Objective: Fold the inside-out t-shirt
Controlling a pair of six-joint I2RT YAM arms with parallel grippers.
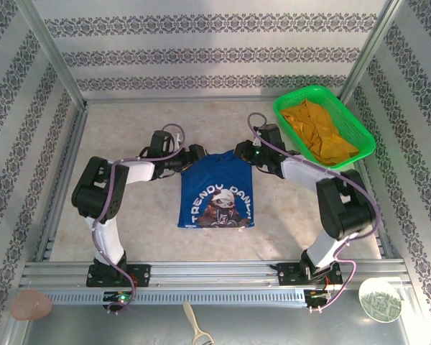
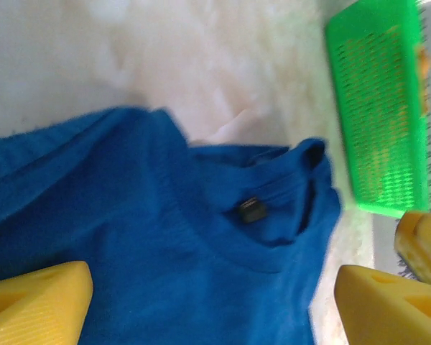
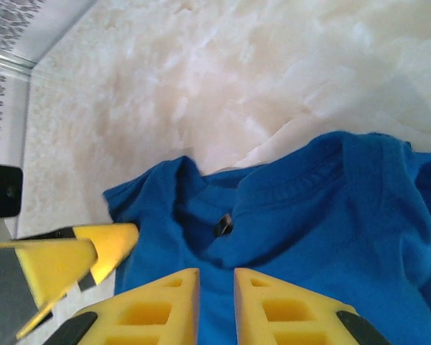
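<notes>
Hovering over the collar end of the blue t-shirt [image 1: 217, 188], flat on the table [image 1: 122, 126].
My left gripper [image 2: 214, 282] stands wide above the neckline; my right gripper [image 3: 215, 279] is narrow, nearly closed at the collar, not pinching cloth.
</notes>
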